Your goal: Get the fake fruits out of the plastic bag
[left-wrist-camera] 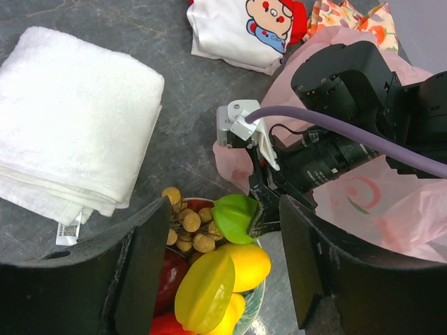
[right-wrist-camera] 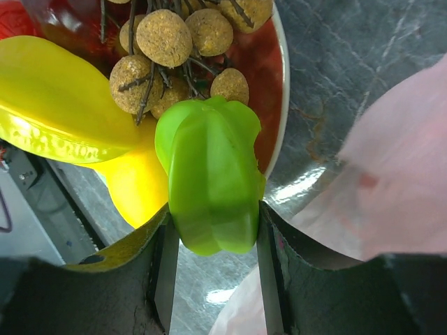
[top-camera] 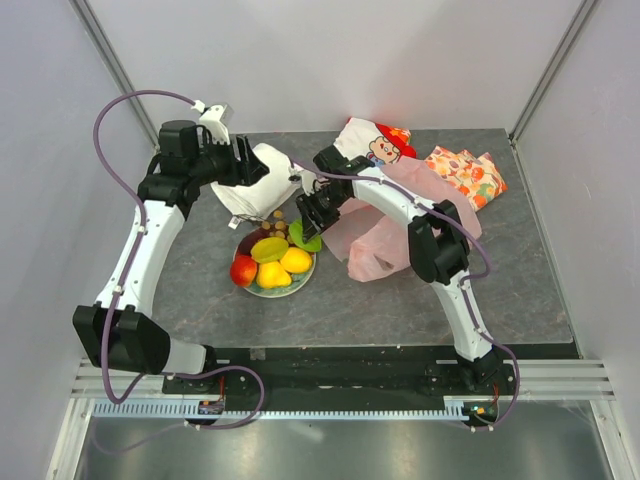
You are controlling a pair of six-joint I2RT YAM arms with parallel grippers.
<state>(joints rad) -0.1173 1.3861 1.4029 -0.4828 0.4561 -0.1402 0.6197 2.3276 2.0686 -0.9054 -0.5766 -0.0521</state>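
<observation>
Fake fruits (top-camera: 272, 262): heaped on a plate (right-wrist-camera: 281, 105); a brown grape bunch (right-wrist-camera: 167, 42), a yellow ribbed slice (left-wrist-camera: 206, 289), other yellow pieces and a red-yellow apple (top-camera: 243, 270) show.
Green piece (right-wrist-camera: 209, 181): pinched between the fingers of the right tool (right-wrist-camera: 213, 230), over the plate's rim on the side nearest the bag, beside the grape bunch.
Bag (top-camera: 372, 245): thin pink plastic, crumpled on the bench just right of the plate and partly under the right arm (what it holds cannot be told).
Left tool (left-wrist-camera: 223, 230): fingers spread wide, gripping nothing, hanging above a folded white towel (left-wrist-camera: 77, 118).
Bench (top-camera: 400, 310): dark grey, stone-like top.
Far side: a cartoon-print cloth (top-camera: 375, 143) and an orange-patterned cloth (top-camera: 468, 172) lie near the back edge.
Room: pale panel walls close in on three sides.
Open surface: bare bench shows between the plate and the near edge, and across the front right.
</observation>
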